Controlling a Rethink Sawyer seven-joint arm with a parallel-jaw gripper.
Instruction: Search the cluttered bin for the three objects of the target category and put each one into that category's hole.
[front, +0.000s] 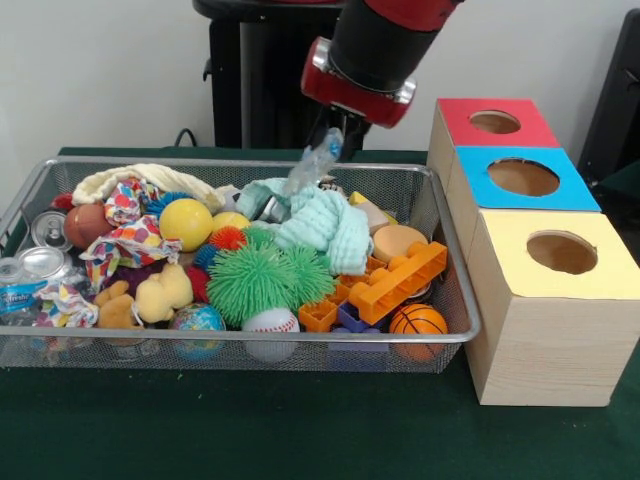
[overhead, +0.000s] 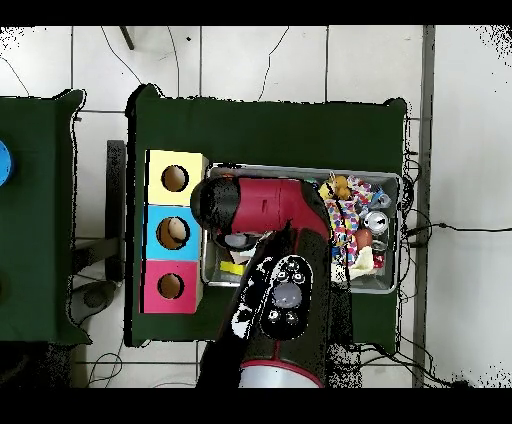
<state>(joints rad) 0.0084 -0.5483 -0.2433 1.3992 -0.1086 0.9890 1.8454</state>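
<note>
My gripper (front: 333, 128) hangs over the back middle of the wire mesh bin (front: 250, 338) and is shut on a see-through bluish water bottle (front: 316, 162). The bottle hangs tilted from the gripper, its lower end just above a mint green cloth (front: 322, 222). A second bottle with a blue-and-white label (front: 14, 296) lies at the bin's left end. The blue panel's hole (front: 523, 177) is in the wooden box right of the bin, apart from the gripper. In the overhead view the arm (overhead: 265, 205) covers the gripper and much of the bin (overhead: 392, 180); the blue hole (overhead: 174, 232) shows.
The red panel's hole (front: 495, 122) and the yellow panel's hole (front: 561, 252) flank the blue one. Silver cans (front: 42, 262), a green spiky ball (front: 262, 280), an orange brick (front: 400, 280), a yellow ball (front: 186, 222) and several other toys fill the bin.
</note>
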